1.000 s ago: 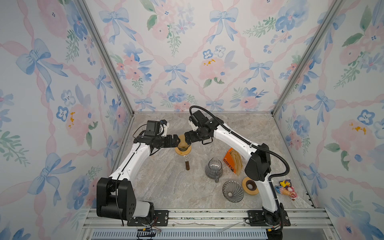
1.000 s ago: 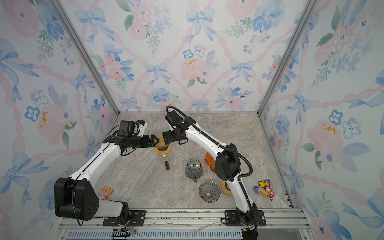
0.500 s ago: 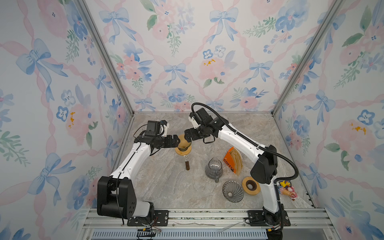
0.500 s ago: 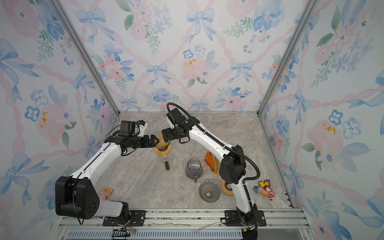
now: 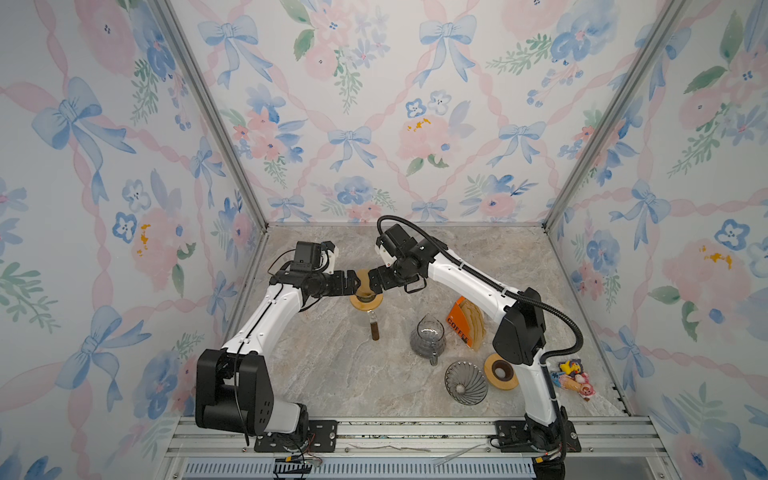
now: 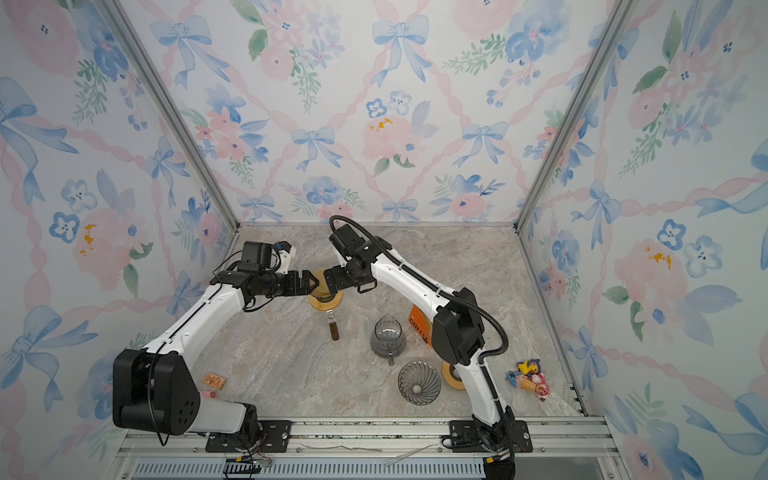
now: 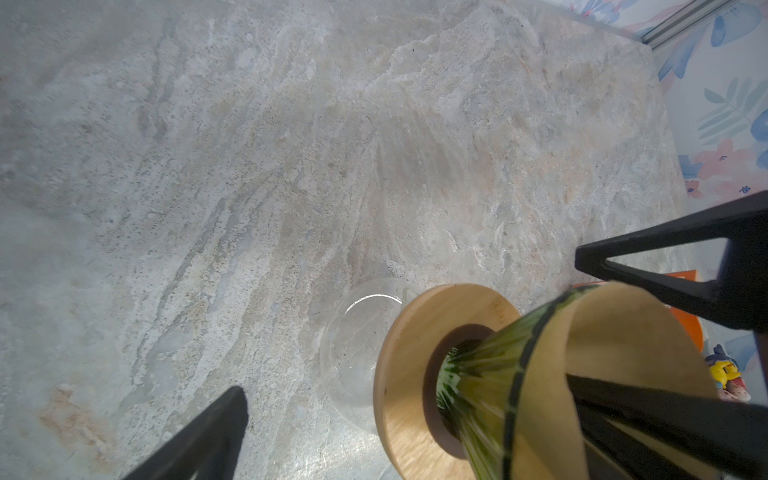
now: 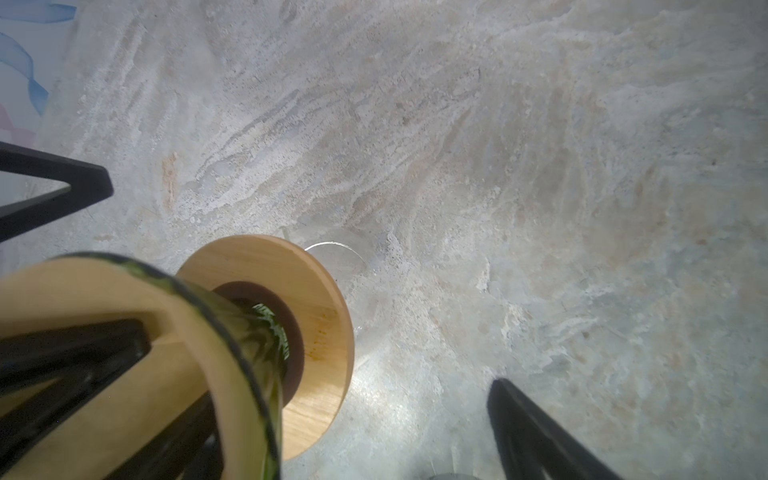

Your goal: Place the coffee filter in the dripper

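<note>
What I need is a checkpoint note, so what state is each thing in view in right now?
coffee filter: opened out, sitting in the dripper.
dripper: upright on its wooden ring.
left tool: open, one finger inside the filter.
right tool: open, one finger inside the filter.
carafe: upright, looks empty.
filter pack: open, filters showing.

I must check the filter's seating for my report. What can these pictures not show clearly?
- Both top views: the left gripper and right gripper crowd the coffee filter, hiding how deep it sits in the dripper.
- Wrist views: the picture edge cuts the filter off.
- Orange coffee box: partly behind the right arm in a top view.
- Toys: too small to identify.
</note>
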Controlling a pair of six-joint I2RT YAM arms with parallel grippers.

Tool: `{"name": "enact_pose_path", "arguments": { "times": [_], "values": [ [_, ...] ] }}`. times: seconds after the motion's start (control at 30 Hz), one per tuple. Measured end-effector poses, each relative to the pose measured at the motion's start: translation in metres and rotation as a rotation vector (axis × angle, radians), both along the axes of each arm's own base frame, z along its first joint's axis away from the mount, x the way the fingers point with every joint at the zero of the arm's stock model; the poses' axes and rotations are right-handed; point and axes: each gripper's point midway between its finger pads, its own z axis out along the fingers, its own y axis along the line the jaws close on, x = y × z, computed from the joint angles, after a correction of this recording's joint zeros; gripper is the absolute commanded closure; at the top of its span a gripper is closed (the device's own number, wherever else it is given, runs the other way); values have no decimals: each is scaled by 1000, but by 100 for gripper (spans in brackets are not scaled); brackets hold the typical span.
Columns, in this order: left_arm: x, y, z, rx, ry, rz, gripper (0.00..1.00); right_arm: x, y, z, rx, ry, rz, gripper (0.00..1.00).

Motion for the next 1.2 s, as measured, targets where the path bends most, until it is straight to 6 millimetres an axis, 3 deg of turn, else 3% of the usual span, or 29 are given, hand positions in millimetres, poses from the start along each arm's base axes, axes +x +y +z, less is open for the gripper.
{"name": "enact_pose_path", "arguments": {
  "times": [0.27, 0.5, 0.9, 1.2],
  "values": [
    [0, 0, -2, 1, 5, 0, 2, 3, -3, 3, -10, -7, -21, 4],
    [1, 0, -4, 1, 12, 0, 2, 4, 8, 8, 52, 1, -10, 4],
    [2, 0, -12, 3, 34, 0, 2, 10, 3, 8, 35, -7, -34, 4],
    [1, -2, -12, -11, 37, -9, 2, 15, 1, 0, 12, -6, -47, 4]
  ]
}}
